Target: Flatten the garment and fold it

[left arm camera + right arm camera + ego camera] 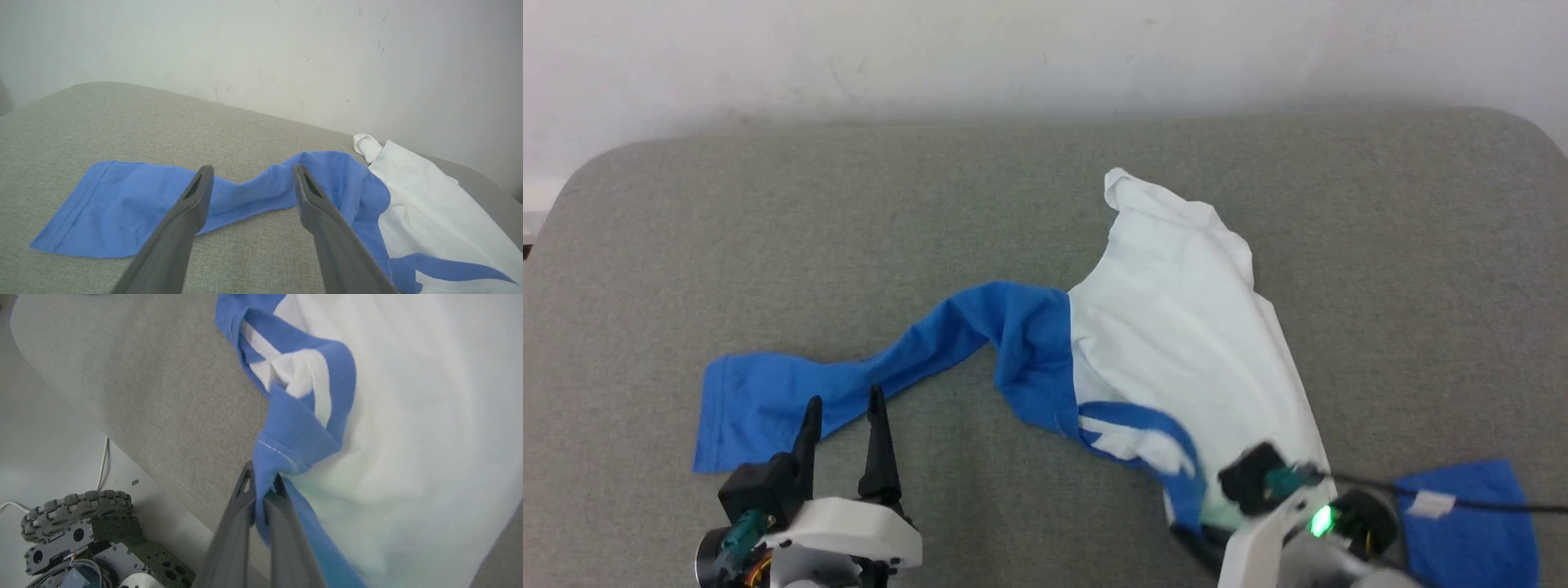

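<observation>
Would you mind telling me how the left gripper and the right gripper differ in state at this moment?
The left gripper is open, fingers spread; the right gripper is shut, fingers pinched together. The left gripper holds nothing, the blue sleeve lying flat beyond it; the right gripper clamps a blue fold of the garment. Both have two long dark fingers.

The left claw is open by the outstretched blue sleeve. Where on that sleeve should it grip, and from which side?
Probably the cuff end of the sleeve. It lies flat at the far left with its hem edge exposed. Come down from above onto the near edge, where the open left claw hovers. A leftward pull from there should straighten the humped middle.
</observation>
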Tool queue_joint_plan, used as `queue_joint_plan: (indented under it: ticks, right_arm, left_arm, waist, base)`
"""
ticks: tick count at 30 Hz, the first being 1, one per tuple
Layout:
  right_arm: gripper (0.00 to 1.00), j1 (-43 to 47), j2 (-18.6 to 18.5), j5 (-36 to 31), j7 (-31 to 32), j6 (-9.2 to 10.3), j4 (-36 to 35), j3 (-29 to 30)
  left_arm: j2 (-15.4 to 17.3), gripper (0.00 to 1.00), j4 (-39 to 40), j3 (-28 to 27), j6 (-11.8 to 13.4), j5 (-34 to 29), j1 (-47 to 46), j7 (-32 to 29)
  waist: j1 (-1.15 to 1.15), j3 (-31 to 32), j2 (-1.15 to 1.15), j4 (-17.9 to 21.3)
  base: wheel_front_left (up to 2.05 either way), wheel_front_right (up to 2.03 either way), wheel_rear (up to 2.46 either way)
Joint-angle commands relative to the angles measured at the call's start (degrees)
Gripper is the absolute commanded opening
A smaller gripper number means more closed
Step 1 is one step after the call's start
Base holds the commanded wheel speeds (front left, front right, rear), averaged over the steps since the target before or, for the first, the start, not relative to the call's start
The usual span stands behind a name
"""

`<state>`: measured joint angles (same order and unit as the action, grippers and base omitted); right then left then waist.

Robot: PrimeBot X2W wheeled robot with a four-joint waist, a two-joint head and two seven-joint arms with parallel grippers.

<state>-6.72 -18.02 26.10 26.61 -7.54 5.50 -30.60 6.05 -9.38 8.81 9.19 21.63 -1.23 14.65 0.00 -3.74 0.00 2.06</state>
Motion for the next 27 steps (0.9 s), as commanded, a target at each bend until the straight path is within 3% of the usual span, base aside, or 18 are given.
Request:
queue_joint_plan:
  ticks: [1, 2, 3, 9, 13, 19, 23, 27]
  right_arm:
    - [0.2, 1.6, 0.03, -0.74, 0.17, 0.05, -0.15, -0.83]
    - [0.54, 2.5, 0.08, -1.27, 0.63, 0.05, 0.24, -1.83]
    - [0.98, 3.29, 0.33, -1.41, 1.03, 0.05, 0.94, -2.73]
    - [1.0, 5.14, 3.19, -1.63, -3.38, 0.05, 6.76, -4.92]
    - [1.0, 5.53, 4.72, -0.43, -10.35, 0.05, 4.83, -3.9]
    - [1.0, 6.1, 3.86, -0.79, -16.5, 0.05, -5.89, 2.65]
    - [1.0, 4.96, 2.34, -1.28, -15.52, 0.05, -10.63, 8.75]
    - [1.0, 3.05, 2.21, -0.69, -13.29, 0.05, -10.3, 16.51]
  left_arm:
    - [0.29, 1.0, 0.01, 0.03, 0.29, 0.23, 0.41, 0.09]
    - [0.26, 1.0, -0.01, 0.15, 0.3, 0.26, 0.36, 0.04]
    - [0.21, 1.0, -0.02, 0.3, 0.28, 0.29, 0.25, -0.01]
    - [0.2, 1.0, -0.27, 0.83, 0.21, 0.38, -0.32, -0.06]
    - [0.37, 1.0, -0.4, 0.82, 0.38, 0.5, -0.16, -0.05]
    - [0.63, 1.0, -0.36, 0.55, 0.81, 0.8, 0.67, -0.03]
    - [0.73, 1.0, -0.36, 0.94, 0.75, 0.82, 0.48, -0.25]
    - [0.71, 1.0, -0.26, 1.17, 0.78, 0.82, -0.01, -0.26]
  waist:
    - [0.0, 0.01, 0.0, 0.43]
    - [0.0, -0.03, 0.0, 0.54]
    - [0.0, -0.1, 0.0, 0.62]
    - [0.0, -0.34, 0.0, 0.75]
    - [0.0, -0.38, 0.0, 0.83]
    - [0.0, 0.15, 0.0, 1.36]
    - [0.0, 0.4, 0.0, 1.1]
    - [0.0, 0.2, 0.0, 0.45]
  base:
    - [0.0, 0.0, 0.0]
    - [0.0, 0.0, 0.0]
    - [0.0, 0.0, 0.0]
    - [0.0, 0.0, 0.0]
    - [0.0, 0.0, 0.0]
    - [0.0, 0.0, 0.0]
    - [0.0, 0.0, 0.0]
    - [0.0, 0.0, 0.0]
